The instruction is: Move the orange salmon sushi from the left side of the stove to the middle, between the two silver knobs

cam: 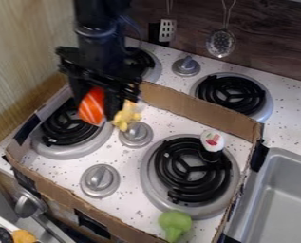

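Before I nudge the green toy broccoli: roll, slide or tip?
The green toy broccoli looks moulded in one even colour, so it's probably stiff and light. With a bulky head and narrower stem, it may pivot more than roll straight. The cardboard border would likely stop a slide towards its nearby front side.

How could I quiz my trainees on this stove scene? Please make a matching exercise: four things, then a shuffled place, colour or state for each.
1. Striped piece
2. Toy broccoli
3. Round slotted spoon
4. White-topped item

A. On a black burner coil
B. Held by the end effector
C. Green
D. Against the dark wall

Pairs: 1-B; 2-C; 3-D; 4-A
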Controlling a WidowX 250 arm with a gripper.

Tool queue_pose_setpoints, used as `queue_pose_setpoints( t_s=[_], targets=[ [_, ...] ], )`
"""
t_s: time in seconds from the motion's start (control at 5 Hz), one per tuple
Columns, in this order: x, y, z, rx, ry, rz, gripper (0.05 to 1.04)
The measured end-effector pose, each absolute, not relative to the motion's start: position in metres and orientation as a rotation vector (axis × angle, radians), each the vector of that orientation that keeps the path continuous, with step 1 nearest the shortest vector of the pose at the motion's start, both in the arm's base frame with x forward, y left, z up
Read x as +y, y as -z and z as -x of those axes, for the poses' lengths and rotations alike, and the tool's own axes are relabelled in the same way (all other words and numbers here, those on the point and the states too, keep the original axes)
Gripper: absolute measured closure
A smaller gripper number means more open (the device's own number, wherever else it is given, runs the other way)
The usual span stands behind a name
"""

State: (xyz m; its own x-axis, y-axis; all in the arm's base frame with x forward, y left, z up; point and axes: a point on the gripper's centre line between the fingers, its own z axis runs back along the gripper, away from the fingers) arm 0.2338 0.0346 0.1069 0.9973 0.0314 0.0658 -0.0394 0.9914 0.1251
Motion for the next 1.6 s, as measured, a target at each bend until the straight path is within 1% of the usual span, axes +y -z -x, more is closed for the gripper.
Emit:
queue_pose_setpoints(
  t_s=[0.2,0.4,0.6,0.8,1.0,1.4,1.6],
  targets=[
    [0.025,-0.100,-0.249,-0.069,-0.010,-0.113,0.494],
    [0.021,-0.089,-0.257,-0.078,-0.003,-0.094,0.493],
    [0.015,-0.069,-0.257,-0.071,0.004,-0.053,0.493],
    [0.021,-0.050,-0.253,-0.080,-0.018,-0.027,0.493],
    [0.027,-0.039,-0.249,-0.084,-0.027,-0.022,0.493],
    [0.028,-0.027,-0.243,-0.087,-0.031,-0.028,0.493],
    [0.030,-0.018,-0.247,-0.081,-0.031,-0.003,0.418]
  ],
)
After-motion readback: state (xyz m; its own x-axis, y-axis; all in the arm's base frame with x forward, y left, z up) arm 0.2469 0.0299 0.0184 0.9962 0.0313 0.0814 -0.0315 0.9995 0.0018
